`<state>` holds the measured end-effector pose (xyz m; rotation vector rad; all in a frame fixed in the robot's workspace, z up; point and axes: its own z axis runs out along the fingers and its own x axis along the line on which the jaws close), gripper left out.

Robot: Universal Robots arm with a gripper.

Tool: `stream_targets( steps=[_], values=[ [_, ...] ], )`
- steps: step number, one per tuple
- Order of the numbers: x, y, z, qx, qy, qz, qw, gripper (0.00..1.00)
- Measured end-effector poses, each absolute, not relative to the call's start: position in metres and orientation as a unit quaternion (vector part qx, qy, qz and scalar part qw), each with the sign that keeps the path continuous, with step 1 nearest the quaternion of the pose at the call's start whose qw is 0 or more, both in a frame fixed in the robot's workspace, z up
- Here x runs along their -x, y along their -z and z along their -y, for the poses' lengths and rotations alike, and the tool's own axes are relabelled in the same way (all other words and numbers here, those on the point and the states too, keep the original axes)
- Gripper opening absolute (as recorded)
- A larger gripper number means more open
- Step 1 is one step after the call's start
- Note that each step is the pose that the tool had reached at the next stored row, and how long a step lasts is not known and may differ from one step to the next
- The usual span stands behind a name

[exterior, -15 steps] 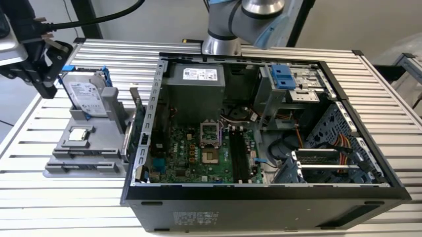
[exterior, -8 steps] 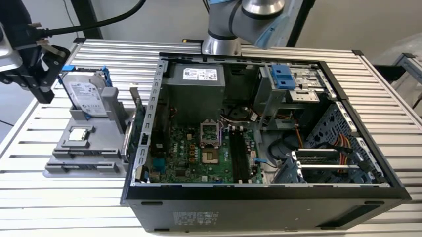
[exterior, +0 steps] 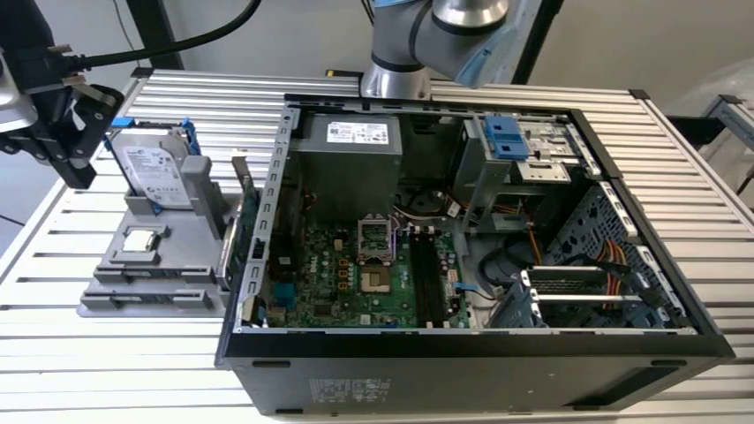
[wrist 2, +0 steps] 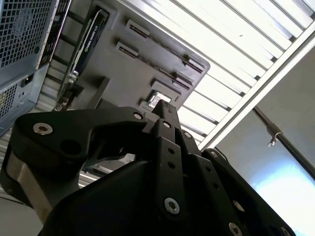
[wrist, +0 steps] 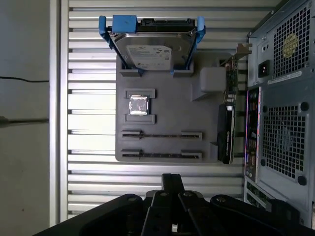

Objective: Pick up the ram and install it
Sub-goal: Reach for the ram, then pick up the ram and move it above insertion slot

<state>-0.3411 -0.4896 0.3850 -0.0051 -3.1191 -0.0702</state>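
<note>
First wrist view: the black gripper was held closed on nothing, well apart from the long, thin, dark ram stick.
The ram was seen edge-on in a slot of the flat grey plastic holder; in the exterior view, that holder was set at nine o'clock from the open black computer case.
</note>
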Motion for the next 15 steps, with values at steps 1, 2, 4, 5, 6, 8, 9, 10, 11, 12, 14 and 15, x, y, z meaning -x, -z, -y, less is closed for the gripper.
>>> stream_targets(
  steps=[1,2,4,5,6,8,9,10,11,12,14,15],
  values=[
    [0.3411,-0.3850,0.4896,0.002,0.022,1.000,0.011,0.00],
    [0.3411,-0.3849,0.4896,0.001,0.022,1.000,0.011,0.00],
    [0.3411,-0.3850,0.4896,0.001,0.022,1.000,0.011,0.00],
    [0.3411,-0.3850,0.4896,0.000,0.022,1.000,0.011,0.00],
    [0.3411,-0.3849,0.4896,-0.001,0.022,1.000,0.011,0.00],
    [0.3411,-0.3850,0.4896,-0.004,0.022,1.000,0.011,0.00],
    [0.3411,-0.3850,0.4896,-0.005,0.022,1.000,0.011,0.00],
    [0.3411,-0.3850,0.4896,-0.006,0.022,1.000,0.011,0.00],
    [0.3411,-0.3850,0.4896,-0.007,0.022,1.000,0.011,0.00],
    [0.3411,-0.3849,0.4896,-0.009,0.022,1.000,0.011,0.00],
    [0.3411,-0.3849,0.4896,-0.011,0.022,1.000,0.011,0.00],
    [0.3411,-0.3849,0.4896,-0.013,0.022,1.000,0.011,0.00]
  ],
)
